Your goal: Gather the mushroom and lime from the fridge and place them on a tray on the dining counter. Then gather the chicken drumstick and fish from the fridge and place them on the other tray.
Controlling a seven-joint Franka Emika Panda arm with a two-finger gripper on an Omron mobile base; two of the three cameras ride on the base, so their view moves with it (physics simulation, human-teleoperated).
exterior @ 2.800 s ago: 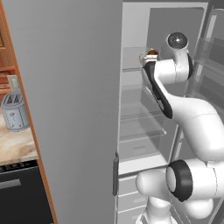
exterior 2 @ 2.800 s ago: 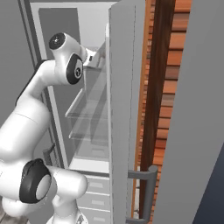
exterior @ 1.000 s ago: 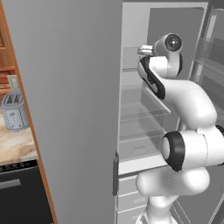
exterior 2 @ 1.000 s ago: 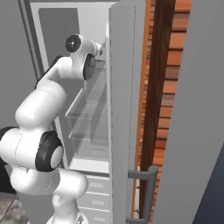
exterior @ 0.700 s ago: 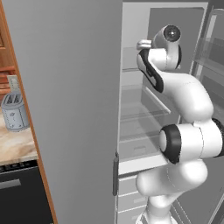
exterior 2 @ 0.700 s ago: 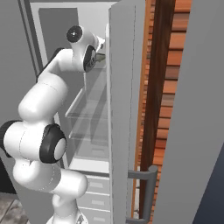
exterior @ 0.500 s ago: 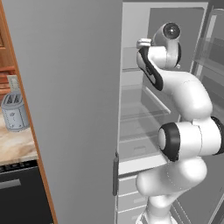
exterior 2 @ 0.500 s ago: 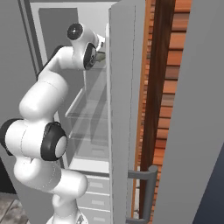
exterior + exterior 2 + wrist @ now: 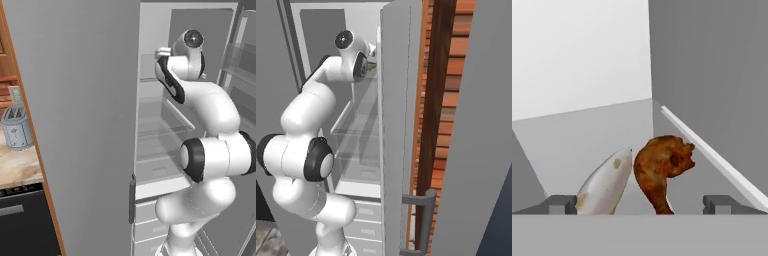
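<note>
In the hand view the reddish-brown chicken drumstick (image 9: 662, 170) lies on a glass shelf of the fridge (image 9: 150, 130), with the silver-grey fish (image 9: 604, 187) touching its left side. My gripper (image 9: 639, 205) is open; its two dark fingertips (image 9: 559, 204) stand wide apart at the bottom, and both foods sit between and just beyond them. The base views show my arm reaching high into the open fridge toward an upper shelf (image 9: 363, 127). The mushroom, lime, trays and dining counter are out of view.
The closed grey fridge door (image 9: 80, 125) stands left of the arm in the left base view; the other door (image 9: 398, 125) with its bar handle (image 9: 426, 220) is on the right. A toaster (image 9: 17, 127) sits on a side counter. Glass shelves and drawers lie below.
The arm has stretched up and further into the fridge, carrying the hand closer to the upper shelf. The gripper has stayed open.
</note>
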